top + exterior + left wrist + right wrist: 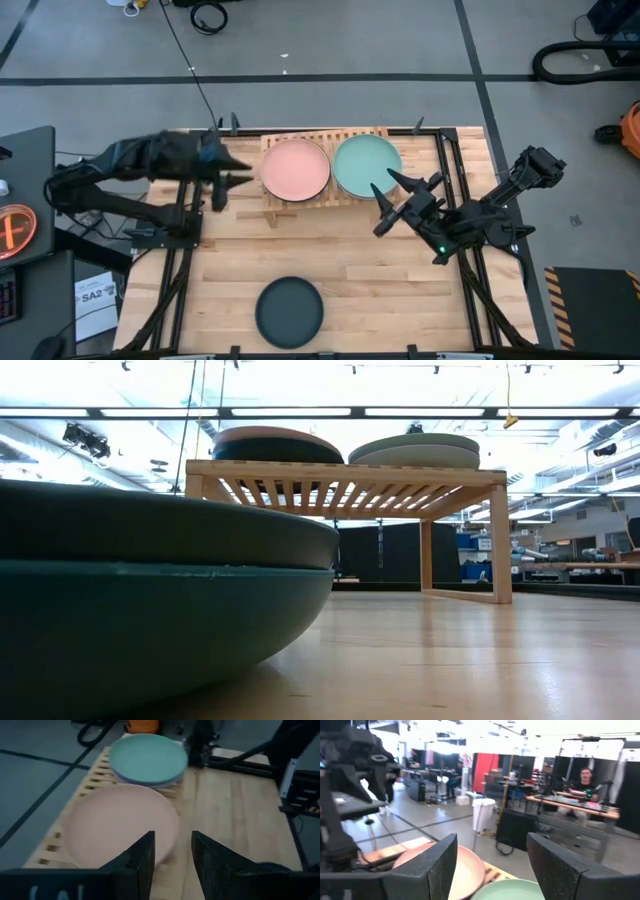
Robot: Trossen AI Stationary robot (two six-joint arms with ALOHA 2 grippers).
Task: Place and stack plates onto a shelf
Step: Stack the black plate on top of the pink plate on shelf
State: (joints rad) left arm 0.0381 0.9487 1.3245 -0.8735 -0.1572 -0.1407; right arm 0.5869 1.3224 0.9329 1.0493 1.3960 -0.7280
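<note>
plates sit in three stacks, two on the shelf [300, 200] and one on the table [400, 290], and neither gripper has hold of any. left gripper [240, 172] hangs just beside the salmon pink plate [295, 168], its fingers [141, 862] parted by a narrow gap with nothing between them. right gripper [395, 198] hangs by the front edge of the mint green plate [366, 166], jaws spread wide and empty.

on the shelf, the salmon pink plate tops a dark plate [275, 451], and the mint green plate lies on a pale purplish one [150, 783]; the two piles lie side by side, nearly touching. at the table's near edge the charcoal plate [290, 311] lies on a dark teal plate [150, 620]. that makes six plates counted, one shelf, two grippers.
</note>
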